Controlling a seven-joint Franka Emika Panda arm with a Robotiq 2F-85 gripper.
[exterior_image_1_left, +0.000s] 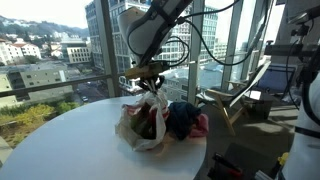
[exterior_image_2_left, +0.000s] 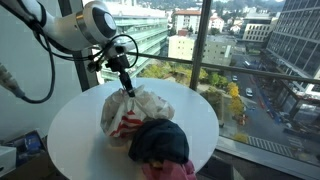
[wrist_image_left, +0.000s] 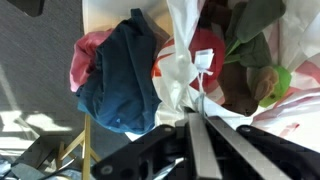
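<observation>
My gripper (exterior_image_1_left: 152, 88) (exterior_image_2_left: 127, 90) (wrist_image_left: 197, 108) is shut on the top edge of a white plastic bag (exterior_image_1_left: 140, 125) (exterior_image_2_left: 135, 108) (wrist_image_left: 185, 75) and pulls it up over the round white table (exterior_image_1_left: 70, 145) (exterior_image_2_left: 75, 135). The bag has red print and holds a brown and green soft item (wrist_image_left: 250, 75) and something red (wrist_image_left: 205, 48). A dark blue cloth (exterior_image_1_left: 182, 118) (exterior_image_2_left: 158, 140) (wrist_image_left: 120, 80) lies beside the bag, on top of a pink cloth (exterior_image_1_left: 201, 125) (exterior_image_2_left: 165, 170) (wrist_image_left: 88, 50).
The table stands next to tall windows with metal frames (exterior_image_1_left: 105, 40) (exterior_image_2_left: 207, 50). Equipment and cables (exterior_image_1_left: 270, 70) stand at one side of the table. A grey floor (wrist_image_left: 40, 60) shows beyond the table edge.
</observation>
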